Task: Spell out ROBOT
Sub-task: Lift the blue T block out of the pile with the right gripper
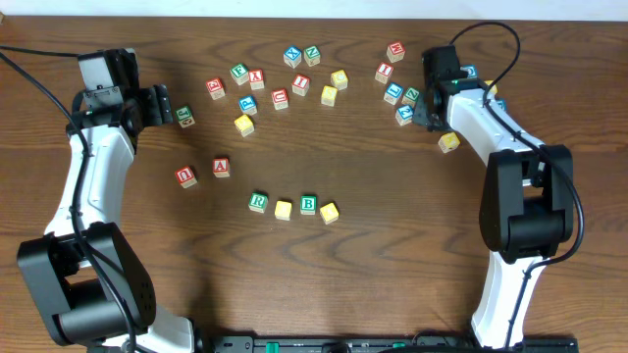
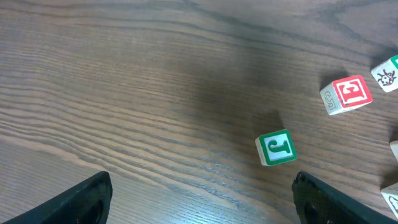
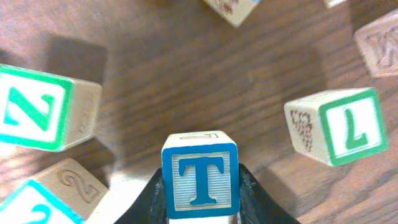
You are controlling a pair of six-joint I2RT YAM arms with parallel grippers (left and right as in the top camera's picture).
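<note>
Check right gripper: clamped on T cube. Check left gripper: jaws wide apart, empty, J cube on table nearby.

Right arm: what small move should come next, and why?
Probably lift the blue T cube, gripped by the right gripper, straight up: the row holds only green R cube, yellow cube, green B cube, second yellow cube; T is missing.

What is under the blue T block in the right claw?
The T block sits pinched between the right gripper's dark fingers, with brown table around it. Its underside is hidden, so whether it touches the table cannot be seen.
</note>
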